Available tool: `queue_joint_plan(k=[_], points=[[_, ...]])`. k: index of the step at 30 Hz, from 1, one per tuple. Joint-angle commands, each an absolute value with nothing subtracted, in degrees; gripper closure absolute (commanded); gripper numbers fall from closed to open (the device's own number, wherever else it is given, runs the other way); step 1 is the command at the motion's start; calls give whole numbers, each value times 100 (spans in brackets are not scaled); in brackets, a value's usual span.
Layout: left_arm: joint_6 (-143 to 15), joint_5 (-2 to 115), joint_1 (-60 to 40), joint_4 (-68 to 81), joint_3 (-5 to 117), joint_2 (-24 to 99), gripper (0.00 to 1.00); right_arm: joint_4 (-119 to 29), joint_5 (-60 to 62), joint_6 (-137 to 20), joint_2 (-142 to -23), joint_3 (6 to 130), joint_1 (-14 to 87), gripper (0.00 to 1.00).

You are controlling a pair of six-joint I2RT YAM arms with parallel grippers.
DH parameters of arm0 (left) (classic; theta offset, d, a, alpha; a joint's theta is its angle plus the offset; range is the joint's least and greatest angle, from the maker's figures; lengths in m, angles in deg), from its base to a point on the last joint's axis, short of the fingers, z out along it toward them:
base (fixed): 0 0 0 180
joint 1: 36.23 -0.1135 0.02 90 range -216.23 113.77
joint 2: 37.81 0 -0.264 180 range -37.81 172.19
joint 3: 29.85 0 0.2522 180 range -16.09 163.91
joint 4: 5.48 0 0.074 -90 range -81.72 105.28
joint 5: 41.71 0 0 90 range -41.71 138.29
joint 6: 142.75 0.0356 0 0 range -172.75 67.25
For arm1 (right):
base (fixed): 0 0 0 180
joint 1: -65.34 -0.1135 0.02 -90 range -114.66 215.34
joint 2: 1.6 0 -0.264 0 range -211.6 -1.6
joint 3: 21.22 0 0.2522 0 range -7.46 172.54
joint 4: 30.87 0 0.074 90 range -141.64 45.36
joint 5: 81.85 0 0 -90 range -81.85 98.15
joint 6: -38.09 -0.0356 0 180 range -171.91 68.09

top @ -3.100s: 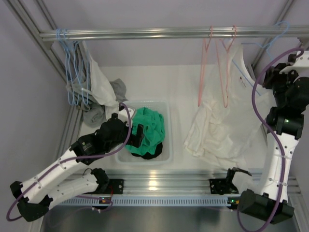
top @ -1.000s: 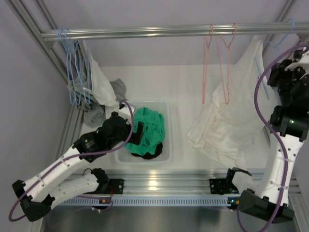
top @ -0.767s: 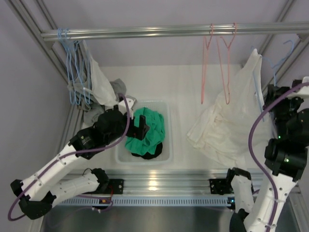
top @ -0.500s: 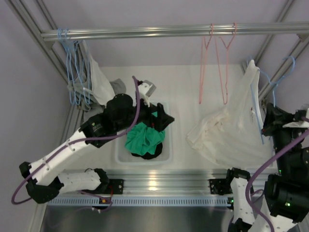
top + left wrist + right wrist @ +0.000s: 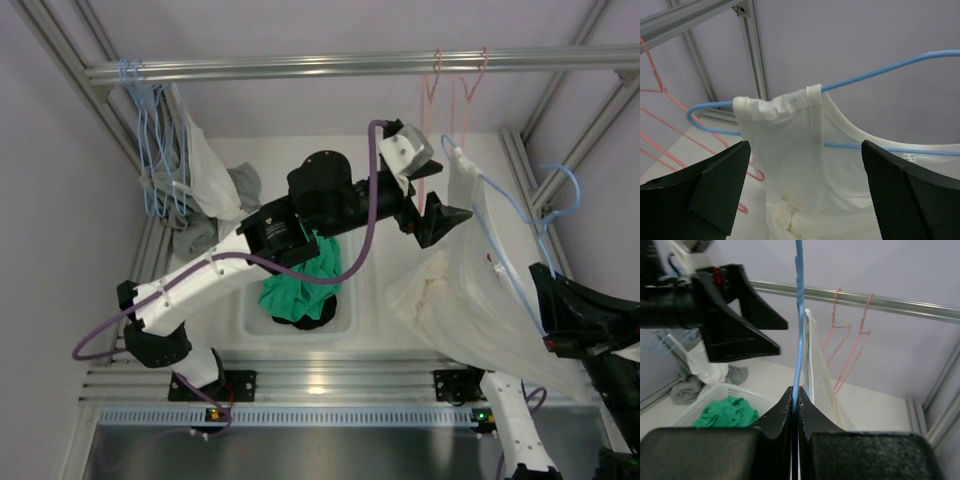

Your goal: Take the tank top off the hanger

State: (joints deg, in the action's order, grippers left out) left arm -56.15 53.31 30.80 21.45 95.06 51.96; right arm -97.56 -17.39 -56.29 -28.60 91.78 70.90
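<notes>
Swinging over from the basket, your left gripper, jaws wide, now nears the tank top strap, still just ahead; right gripper clamps the hanger.

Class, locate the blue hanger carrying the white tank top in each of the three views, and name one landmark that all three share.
Top external: blue hanger right of centre, slanting toward the right edge.
Left wrist: blue hanger crosses the middle, with the tank top draped over it.
Right wrist: blue hanger runs vertically down the centre, pinched in the right claw.
Shared landmark: the pink hangers.
</notes>
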Motion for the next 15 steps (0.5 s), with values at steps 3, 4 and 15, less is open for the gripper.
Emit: queue_joint_plan(k=[3, 4, 15], points=[[-4854, 5058, 3127, 1734, 9737, 5605, 9, -9816, -2523, -5877, -2981, 9379, 6771, 100], [-4818, 4962, 3136, 1733, 9764, 5657, 11, -9816, -2516, -5885, -2990, 9422, 6753, 100], [-4589, 4363, 3145, 1707, 9632, 5553, 100, -9790, -2595, -5815, -3016, 9423, 6665, 100]])
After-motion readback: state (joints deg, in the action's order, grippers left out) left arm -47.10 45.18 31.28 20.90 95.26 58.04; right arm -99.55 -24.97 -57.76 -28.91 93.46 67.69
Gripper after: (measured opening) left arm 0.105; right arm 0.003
